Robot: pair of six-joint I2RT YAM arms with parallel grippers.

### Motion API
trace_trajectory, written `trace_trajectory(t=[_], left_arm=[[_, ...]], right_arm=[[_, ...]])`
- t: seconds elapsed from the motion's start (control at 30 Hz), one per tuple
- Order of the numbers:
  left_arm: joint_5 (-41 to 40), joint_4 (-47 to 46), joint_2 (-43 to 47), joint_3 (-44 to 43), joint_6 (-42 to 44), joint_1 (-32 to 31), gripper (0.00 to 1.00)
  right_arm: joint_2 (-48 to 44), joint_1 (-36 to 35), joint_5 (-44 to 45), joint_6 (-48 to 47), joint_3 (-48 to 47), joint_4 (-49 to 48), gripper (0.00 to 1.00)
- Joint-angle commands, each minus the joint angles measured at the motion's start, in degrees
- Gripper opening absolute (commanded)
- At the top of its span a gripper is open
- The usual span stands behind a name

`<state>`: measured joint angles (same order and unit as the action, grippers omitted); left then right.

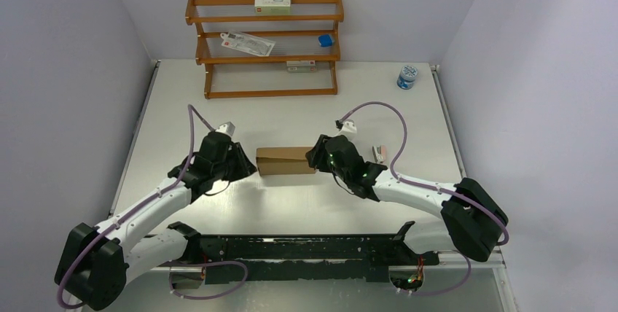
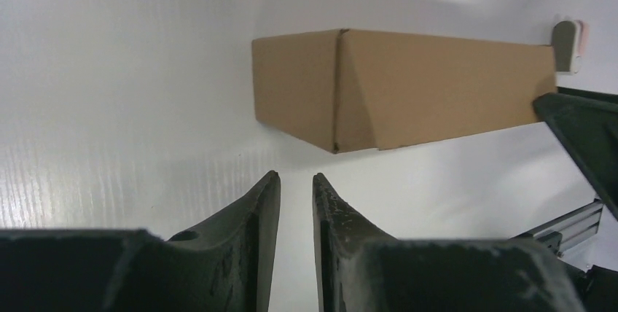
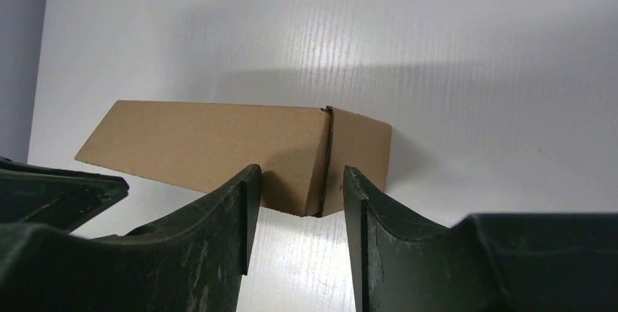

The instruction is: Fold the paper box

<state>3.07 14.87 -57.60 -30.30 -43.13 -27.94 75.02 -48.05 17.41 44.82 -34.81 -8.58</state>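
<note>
- White table (image 1: 291,108) carries the paper box (image 1: 286,160) at its middle, long axis running left to right between the arms.
- Left gripper (image 2: 296,177): jaws nearly together, empty, just short of the box's left end.
- Right gripper (image 3: 301,170): jaws half apart, bracketing the right end corner, nearer.

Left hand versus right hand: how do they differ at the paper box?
The left hand has its fingers nearly together and sits short of the paper box; the right hand has them wider apart, with the box's end corner between them. Both face the box from opposite ends.
</note>
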Motion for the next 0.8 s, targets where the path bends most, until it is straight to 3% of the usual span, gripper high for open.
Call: trace_trajectory(t=[0.0, 0.17, 0.37, 0.43, 0.77], left_arm=[[-1.3, -1.6, 0.8, 1.5, 0.5, 0.3, 0.28], [1.8, -3.1, 1.4, 0.6, 1.4, 0.4, 0.3], [1.2, -0.8, 5.3, -4.2, 2.8, 0.7, 0.58], [1.1, -0.5, 6.0, -5.5, 2.8, 0.9, 0.63], [4.2, -5.3, 1.4, -5.6, 2.8, 3.1, 0.66]], right_arm=[[1.1, 0.2, -2.1, -1.6, 2.3, 2.0, 0.47], [-0.4, 1.2, -3.9, -2.9, 2.5, 1.9, 0.47], [-3.0, 2.7, -6.0, -4.2, 1.8, 2.4, 0.5], [-3.7, 3.3, -7.4, -5.3, 1.4, 2.1, 0.52], [-3.7, 8.8, -17.1, -6.6, 0.9, 0.0, 0.54]])
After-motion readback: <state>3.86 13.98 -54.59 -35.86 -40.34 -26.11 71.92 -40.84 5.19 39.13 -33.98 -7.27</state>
